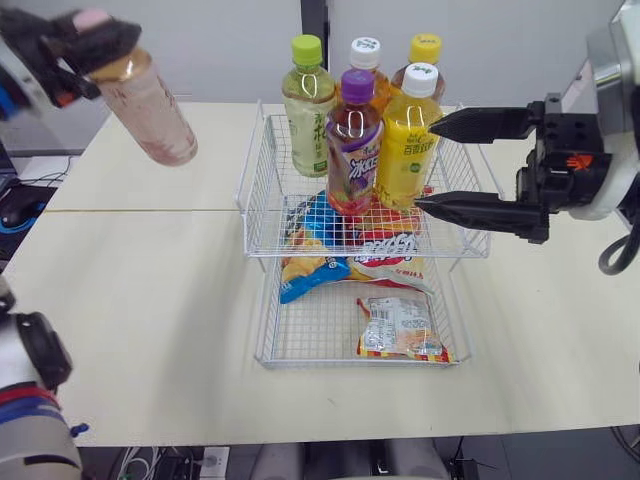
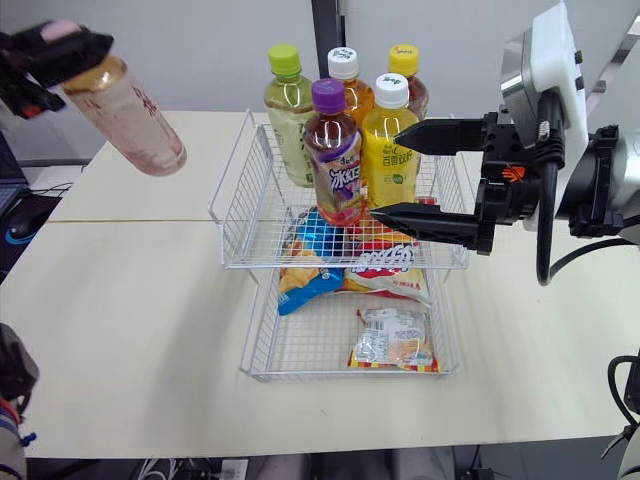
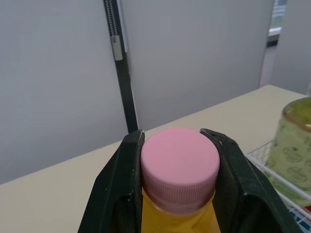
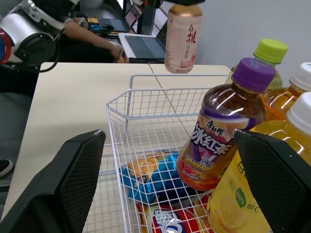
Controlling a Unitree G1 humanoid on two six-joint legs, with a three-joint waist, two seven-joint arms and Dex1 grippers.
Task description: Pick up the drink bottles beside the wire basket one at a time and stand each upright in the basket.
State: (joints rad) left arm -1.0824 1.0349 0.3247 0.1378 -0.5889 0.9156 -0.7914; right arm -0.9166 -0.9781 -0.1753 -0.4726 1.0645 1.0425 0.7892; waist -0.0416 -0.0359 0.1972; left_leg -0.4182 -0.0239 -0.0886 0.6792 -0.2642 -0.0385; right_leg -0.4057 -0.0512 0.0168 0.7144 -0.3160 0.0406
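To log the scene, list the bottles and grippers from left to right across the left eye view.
pink-capped bottle held in the air → green-capped bottle → purple-capped bottle → white-capped yellow bottle → right gripper

Bright even light, soft shadows, bottle glare

A 2-tier wire basket (image 1: 262, 160) sits in the middle of the table (image 1: 150, 300). 5 bottles (image 1: 352, 140) stand upright in its upper tier, 3 behind and 2 in front, toward the right side. In the lower tier beneath lie snack packets (image 1: 400, 328). The right gripper (image 1: 425, 165) hangs at the basket's right side, beside the bottles. Far left, above the table, the left gripper (image 3: 172, 132) holds 1 tilted bottle (image 1: 150, 110).
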